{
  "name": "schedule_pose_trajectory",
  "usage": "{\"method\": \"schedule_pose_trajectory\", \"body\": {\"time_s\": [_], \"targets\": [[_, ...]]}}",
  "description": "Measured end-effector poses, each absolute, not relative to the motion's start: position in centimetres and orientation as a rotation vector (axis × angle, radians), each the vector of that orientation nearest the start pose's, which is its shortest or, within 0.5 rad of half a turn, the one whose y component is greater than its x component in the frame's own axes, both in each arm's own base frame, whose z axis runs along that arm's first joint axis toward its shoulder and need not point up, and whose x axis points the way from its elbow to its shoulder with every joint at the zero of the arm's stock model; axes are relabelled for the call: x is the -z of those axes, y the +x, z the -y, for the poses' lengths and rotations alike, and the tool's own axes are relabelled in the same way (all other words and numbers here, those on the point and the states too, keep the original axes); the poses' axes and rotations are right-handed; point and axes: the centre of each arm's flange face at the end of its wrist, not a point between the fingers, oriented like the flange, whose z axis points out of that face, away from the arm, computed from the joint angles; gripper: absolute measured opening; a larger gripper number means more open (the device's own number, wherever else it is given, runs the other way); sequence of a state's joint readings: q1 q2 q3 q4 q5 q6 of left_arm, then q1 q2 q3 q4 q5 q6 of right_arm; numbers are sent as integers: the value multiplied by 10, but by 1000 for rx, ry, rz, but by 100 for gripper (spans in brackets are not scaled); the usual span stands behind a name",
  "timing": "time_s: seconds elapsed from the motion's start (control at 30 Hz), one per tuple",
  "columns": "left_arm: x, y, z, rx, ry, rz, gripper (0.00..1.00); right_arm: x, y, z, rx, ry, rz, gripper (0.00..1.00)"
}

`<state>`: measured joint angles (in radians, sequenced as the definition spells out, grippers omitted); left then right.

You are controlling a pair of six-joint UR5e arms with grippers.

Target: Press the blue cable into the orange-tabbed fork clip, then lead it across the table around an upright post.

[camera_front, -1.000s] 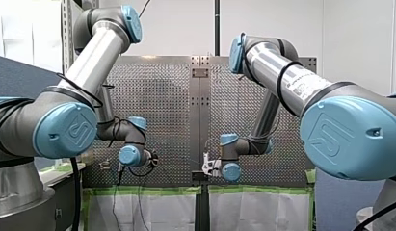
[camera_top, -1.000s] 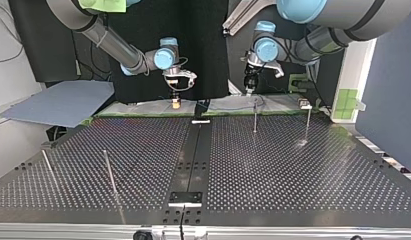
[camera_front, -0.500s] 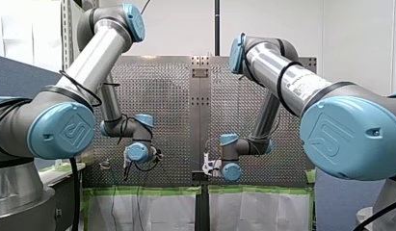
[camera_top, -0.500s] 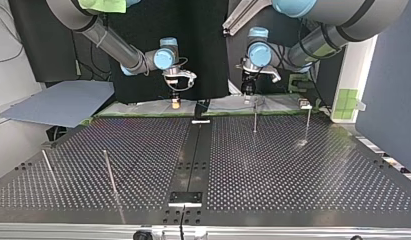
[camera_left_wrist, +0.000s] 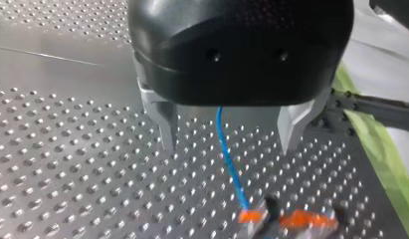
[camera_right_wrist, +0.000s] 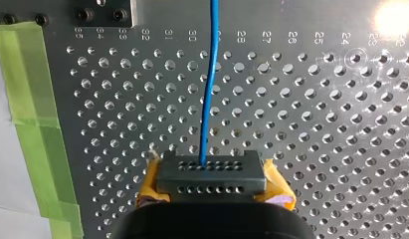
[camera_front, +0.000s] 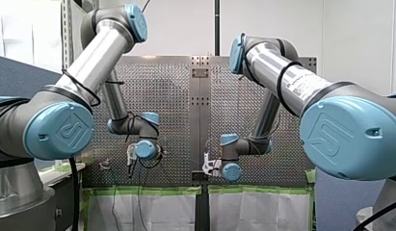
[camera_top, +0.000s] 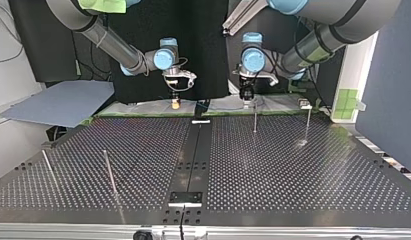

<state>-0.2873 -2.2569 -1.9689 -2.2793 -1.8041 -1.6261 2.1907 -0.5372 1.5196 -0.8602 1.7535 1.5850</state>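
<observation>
Tension may yank your blue cable [camera_left_wrist: 232,172] from the fork clip [camera_left_wrist: 291,219]: left tool [camera_left_wrist: 227,148] released, right tool [camera_right_wrist: 210,174] seemingly clenched on it.

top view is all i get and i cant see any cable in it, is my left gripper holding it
Observer: No. In the left wrist view the left gripper is open. The blue cable runs between its fingers and touches neither.
Operator: where does it end up
Observer: It reaches the orange-tabbed clip on the table, just ahead of that gripper. I cannot tell whether it is pressed in.
Operator: and my right one
Observer: In the right wrist view the right gripper is shut on the cable, which leads straight ahead from between its yellow pads.
</observation>
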Motion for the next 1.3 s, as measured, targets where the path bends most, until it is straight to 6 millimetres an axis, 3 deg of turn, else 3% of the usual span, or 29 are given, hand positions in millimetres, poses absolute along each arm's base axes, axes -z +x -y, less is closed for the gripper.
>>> {"method": "schedule_pose_trajectory", "body": {"time_s": [0.47, 0.8, 1.13, 1.2, 1.23, 1.27, 1.3], "targets": [[3, 502, 273, 37, 19, -1784, 100, 58, 482, 476, -1435, 1640, 1029, 0], [-15, 536, 280, 10, 0, -1742, 100, 58, 482, 476, -1437, 1638, 1029, 0], [-19, 543, 279, -58, 9, -1751, 100, 58, 482, 477, -1440, 1635, 1029, 0], [-19, 542, 278, -70, 17, -1760, 82, 58, 482, 477, -1440, 1635, 1029, 0], [-19, 542, 278, -74, 21, -1763, 82, 58, 482, 477, -1441, 1634, 1029, 0], [-18, 541, 278, -78, 27, -1766, 68, 58, 482, 477, -1441, 1634, 1030, 0], [-18, 541, 279, -83, 35, -1769, 63, 58, 482, 477, -1441, 1635, 1030, 0]]}}
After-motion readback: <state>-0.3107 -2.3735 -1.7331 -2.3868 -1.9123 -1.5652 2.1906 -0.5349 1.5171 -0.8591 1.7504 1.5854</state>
